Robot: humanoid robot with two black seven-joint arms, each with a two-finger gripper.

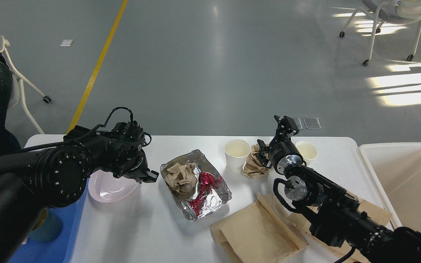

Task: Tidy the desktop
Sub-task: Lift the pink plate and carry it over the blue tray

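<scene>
The desktop (pixel 152 226) spread below me, still littered. My left gripper (pixel 148 176) hung at nine o'clock, at the rim of the pink plate (pixel 110 188) by the blue tray (pixel 68 237); I couldn't tell its opening. My right gripper (pixel 287 126) was raised at two o'clock, fingers wide open, empty, above the crumpled paper (pixel 254 164) between two cups (pixel 236 153); I couldn't tell whether it was lining up a grasp.

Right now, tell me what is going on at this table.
A two-armed robot is tidying a white desktop. Its left gripper is at the rim of a pink plate at the edge of a blue tray, its opening unclear. Its right gripper is raised near two paper cups and a crumpled brown paper wad. A foil tray of rubbish and paper bags still lie out; the right gripper holds nothing.
</scene>
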